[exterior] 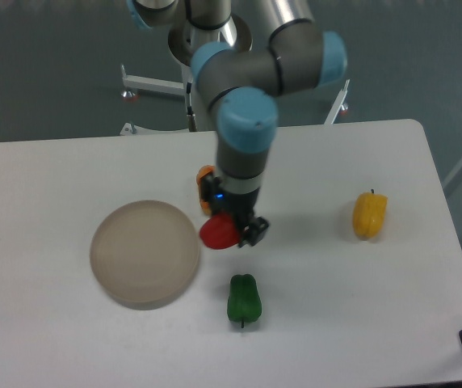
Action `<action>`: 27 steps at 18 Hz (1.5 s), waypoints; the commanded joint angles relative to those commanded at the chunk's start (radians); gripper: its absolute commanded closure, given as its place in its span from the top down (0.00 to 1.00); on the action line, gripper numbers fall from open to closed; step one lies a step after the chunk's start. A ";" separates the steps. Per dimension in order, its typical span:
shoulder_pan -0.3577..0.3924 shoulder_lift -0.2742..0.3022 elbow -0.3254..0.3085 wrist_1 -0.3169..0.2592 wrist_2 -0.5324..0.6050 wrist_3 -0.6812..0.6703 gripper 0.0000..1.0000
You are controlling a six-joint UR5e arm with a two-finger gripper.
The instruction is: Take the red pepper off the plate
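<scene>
Red pepper (217, 233) sits clamped in your hand (229, 230), held at the hand's lower end and bulging out to its left, with the dark fingers (253, 232) showing on its right side. You have it clear of the plate (144, 253): it hangs over bare worktop (69, 178), just right of the plate's right rim. Plate lies on the left part of the worktop with nothing on it. Green pepper (244, 299) lies near of the hand, apart from it. Orange pepper (205, 179) is just far of the hand, mostly hidden behind your arm. Yellow pepper (369, 214) lies well apart to the right.
</scene>
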 joint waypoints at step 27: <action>0.163 0.005 -0.015 -0.067 0.097 0.282 0.48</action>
